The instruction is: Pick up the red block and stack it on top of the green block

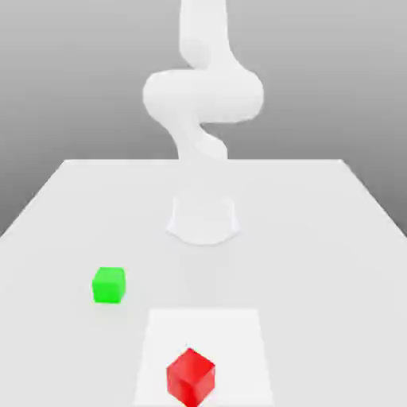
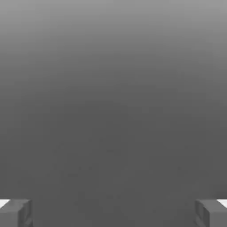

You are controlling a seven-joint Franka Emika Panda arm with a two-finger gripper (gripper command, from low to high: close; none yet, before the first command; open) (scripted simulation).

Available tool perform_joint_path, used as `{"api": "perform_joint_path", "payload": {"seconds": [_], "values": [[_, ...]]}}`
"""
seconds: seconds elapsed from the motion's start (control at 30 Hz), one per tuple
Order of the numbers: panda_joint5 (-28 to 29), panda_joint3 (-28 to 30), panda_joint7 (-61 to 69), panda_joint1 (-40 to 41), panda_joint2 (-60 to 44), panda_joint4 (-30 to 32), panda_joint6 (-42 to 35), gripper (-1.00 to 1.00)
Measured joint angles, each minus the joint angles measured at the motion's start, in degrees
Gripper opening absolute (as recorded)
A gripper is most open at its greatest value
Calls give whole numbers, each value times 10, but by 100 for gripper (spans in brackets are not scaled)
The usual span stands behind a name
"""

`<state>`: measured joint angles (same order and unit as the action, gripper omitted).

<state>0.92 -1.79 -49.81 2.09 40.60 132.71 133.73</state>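
My hand (image 2: 113,213) is spread wide and holds nothing, ready to straddle a cube; the red block (image 1: 191,376) sits near on the counter (image 1: 318,238), the green block (image 1: 109,284) farther and to its left in the exterior view, apart.

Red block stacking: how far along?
Nothing done yet. The red block sits on the table, apart from the green block, which is further back toward the exterior view's left. The tool is open with nothing between its fingers. Left: grasp red, lift, place on green.
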Motion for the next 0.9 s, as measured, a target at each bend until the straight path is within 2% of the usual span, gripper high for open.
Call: {"api": "perform_joint_path", "payload": {"seconds": [0.3, 0.53, 0.9], "values": [[40, -52, -150, 62, -191, 34, 71, 0], [65, -69, -260, 89, -337, 59, 125, 0], [45, -62, -367, 88, -557, 89, 231, 0]]}}
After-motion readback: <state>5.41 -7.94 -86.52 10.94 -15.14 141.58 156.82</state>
